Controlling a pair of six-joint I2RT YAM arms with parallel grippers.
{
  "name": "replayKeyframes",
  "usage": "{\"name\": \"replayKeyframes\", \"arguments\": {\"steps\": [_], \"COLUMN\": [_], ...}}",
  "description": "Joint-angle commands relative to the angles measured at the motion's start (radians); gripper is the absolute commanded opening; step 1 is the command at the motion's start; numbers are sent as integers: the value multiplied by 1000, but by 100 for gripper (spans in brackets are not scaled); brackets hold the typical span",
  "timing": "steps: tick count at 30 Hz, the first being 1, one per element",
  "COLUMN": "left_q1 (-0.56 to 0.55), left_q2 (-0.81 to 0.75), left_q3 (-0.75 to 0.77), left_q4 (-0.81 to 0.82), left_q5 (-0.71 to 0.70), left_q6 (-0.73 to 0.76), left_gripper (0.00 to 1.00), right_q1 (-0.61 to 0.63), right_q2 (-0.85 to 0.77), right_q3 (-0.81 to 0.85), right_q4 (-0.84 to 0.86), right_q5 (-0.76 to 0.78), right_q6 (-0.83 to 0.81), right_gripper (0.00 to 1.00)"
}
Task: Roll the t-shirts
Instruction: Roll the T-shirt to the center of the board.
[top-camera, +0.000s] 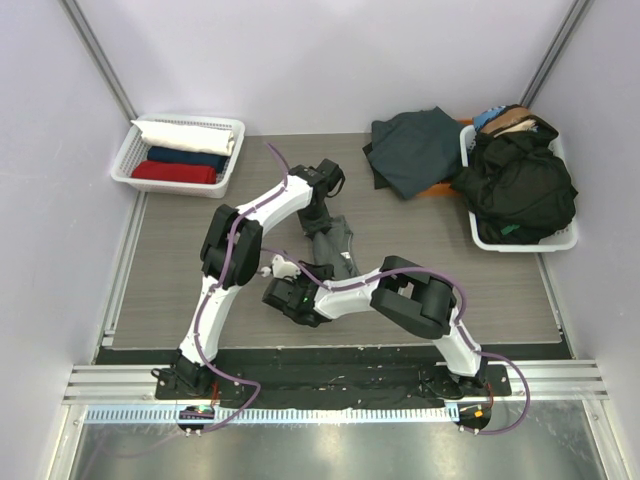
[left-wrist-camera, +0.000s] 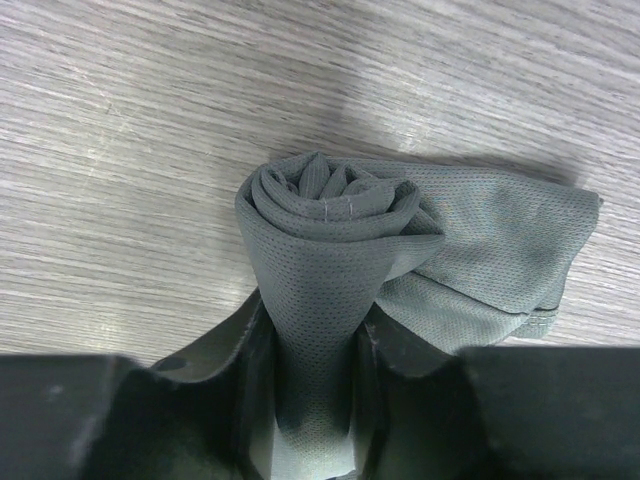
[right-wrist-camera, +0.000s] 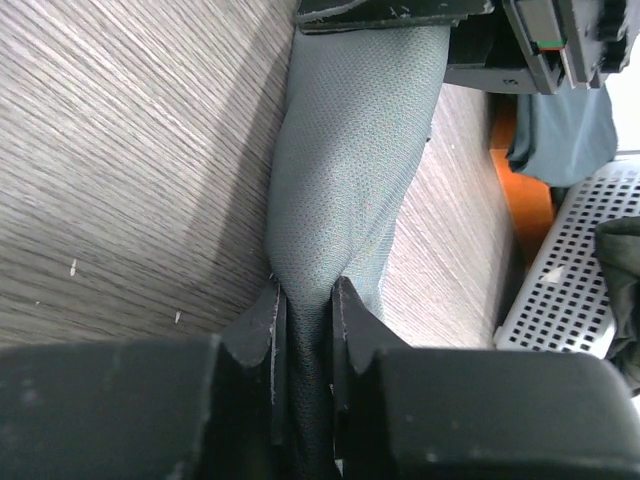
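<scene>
- Fabric of the grey-green t-shirt (left-wrist-camera: 340, 250) sits pinched in my left gripper (left-wrist-camera: 315, 400), at its rolled end.
- My right gripper (right-wrist-camera: 303, 330) is clamped on the other end.

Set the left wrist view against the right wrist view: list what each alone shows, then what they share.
Left wrist only: the spiral rolled end of the grey-green t-shirt, with a loose flap lying to its right.
Right wrist only: the shirt's long body stretching away up the frame, plus a white lattice basket, an orange item and a dark teal shirt at the right edge.
Both: grey-green fabric pinched in the camera's own gripper, the left gripper and the right gripper, over the wood-grain table.
</scene>
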Motion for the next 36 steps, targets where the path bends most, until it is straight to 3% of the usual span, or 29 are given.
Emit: {"name": "replayKeyframes", "arguments": {"steps": [1,3,7,10,18,26,36], "left_q1": [-3,-2,5,12,81,225,270], "left_q2": [26,28,29,26,-38,-145,-363], "left_q3": [-8,9,66,122,204,97,-274], "left_q4": [-77,-68,-80,-88,-75,38,313], "left_q5": [-17,-12,-11,-6,8,107,169], "left_q6": [33,39,62,93,168,220,190], "left_gripper": [39,44,70,81,98,99,100], "right_q1": [-2,-4,-2,-4,-2,-59,-253], "right_q2": [-73,-84,-110,-121,-166,-271,-459], "right_q3": [-15,-25,-47,-59,-67,-102,-225], "right_q4": [-14,-17,-20,-28,-40,-37,44], "right_q5": [-34,-42,-63,-80,-149,-330,-746], "right_q6": [80,100,126,152,195,287,431], "right_gripper": [1,1,1,1,1,1,1]}}
